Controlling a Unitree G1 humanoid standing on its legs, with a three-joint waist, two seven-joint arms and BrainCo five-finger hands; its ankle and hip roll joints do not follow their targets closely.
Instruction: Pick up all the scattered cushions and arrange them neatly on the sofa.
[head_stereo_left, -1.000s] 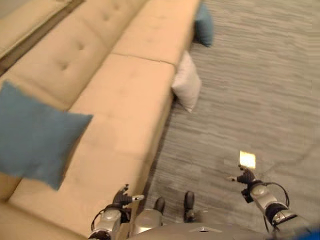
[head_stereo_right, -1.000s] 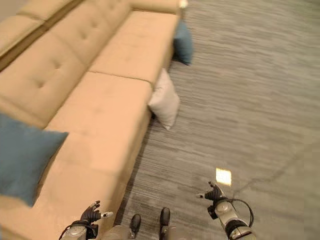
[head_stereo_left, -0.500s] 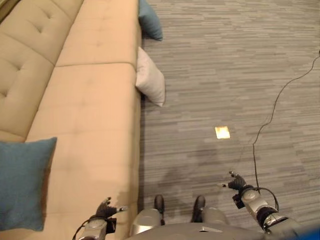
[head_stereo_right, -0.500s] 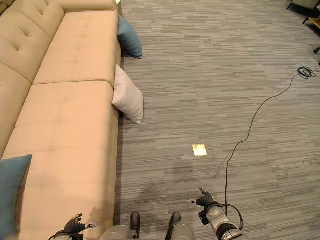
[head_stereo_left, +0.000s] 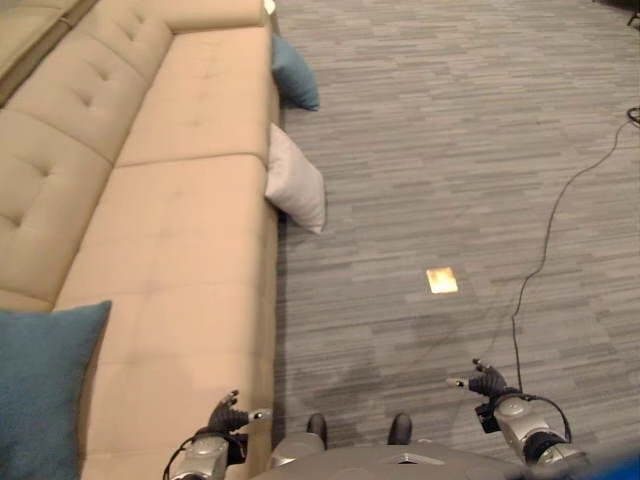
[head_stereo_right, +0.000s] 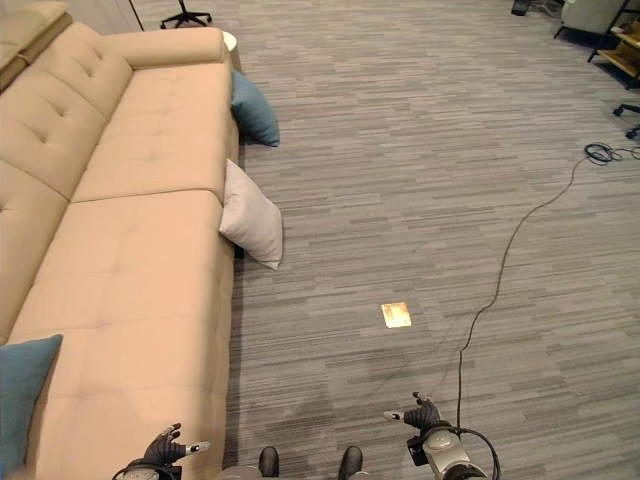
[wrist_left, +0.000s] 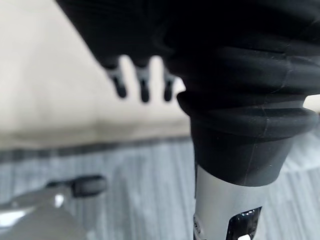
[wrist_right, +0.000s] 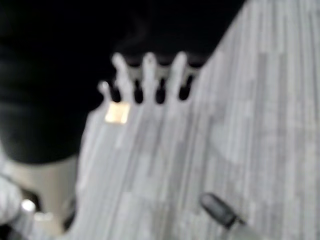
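On the sofa (head_stereo_right: 130, 250), the near blue cushion (head_stereo_right: 20, 395) is cut off by the picture's edge. The white cushion (head_stereo_right: 252, 217) leans against the sofa's front, its inner side hidden. The far blue cushion (head_stereo_right: 254, 108) is partly hidden behind the sofa's corner.

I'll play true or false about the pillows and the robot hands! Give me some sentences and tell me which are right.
1. A white cushion leans against the front of the sofa, on the floor. True.
2. The left robot hand holds a cushion. False: it holds nothing, fingers open.
3. A blue cushion lies on the sofa seat. True.
4. The right robot hand touches the white cushion. False: it hangs over bare carpet, apart from it.
5. Another blue cushion sits by the sofa's far end. True.
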